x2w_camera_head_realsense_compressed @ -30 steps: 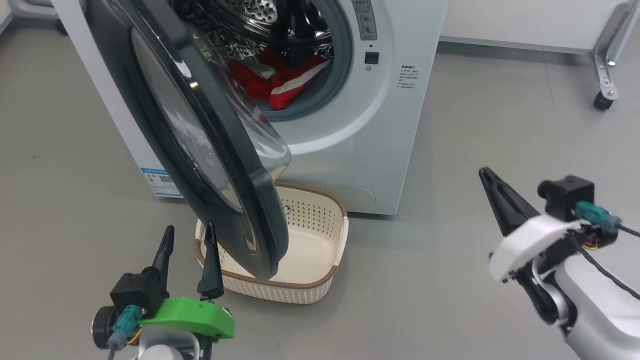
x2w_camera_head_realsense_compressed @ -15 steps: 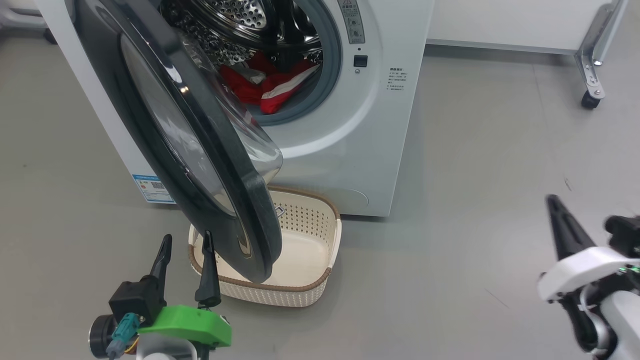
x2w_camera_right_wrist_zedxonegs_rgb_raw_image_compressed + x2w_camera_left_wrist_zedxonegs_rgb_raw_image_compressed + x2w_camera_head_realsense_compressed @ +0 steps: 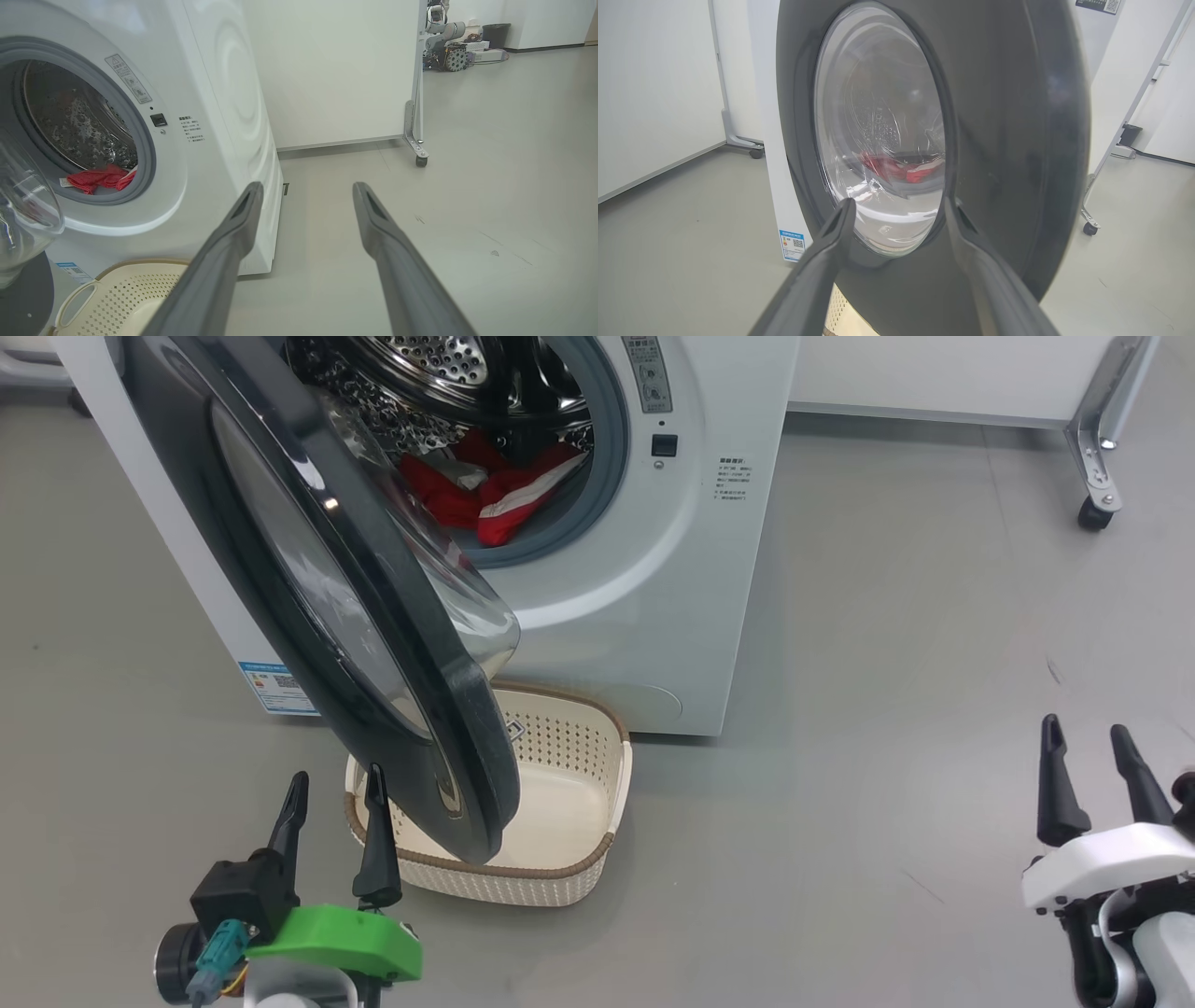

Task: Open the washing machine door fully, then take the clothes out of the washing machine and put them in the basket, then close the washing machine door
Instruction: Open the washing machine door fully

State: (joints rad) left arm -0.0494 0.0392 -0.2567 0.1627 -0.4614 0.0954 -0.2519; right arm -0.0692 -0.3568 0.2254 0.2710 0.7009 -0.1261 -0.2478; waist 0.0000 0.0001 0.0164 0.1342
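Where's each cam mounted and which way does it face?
Head: on the head, facing forward-down at washing machine, door, basket; left tool, right tool at bottom.
Left wrist: on left arm, facing the door's outer glass; own fingers show.
Right wrist: on right arm, facing machine front and floor; own fingers show.
Shared: all three see the red clothes.

The clothes (image 3: 467,495) lie inside the washing machine (image 3: 672,597), whose washing machine door (image 3: 308,569) swings out leftward over the basket (image 3: 523,885) on the floor (image 3: 840,663) before it, the left hand (image 3: 337,773) beside that basket's left end, the right hand (image 3: 1084,723) well apart rightward.
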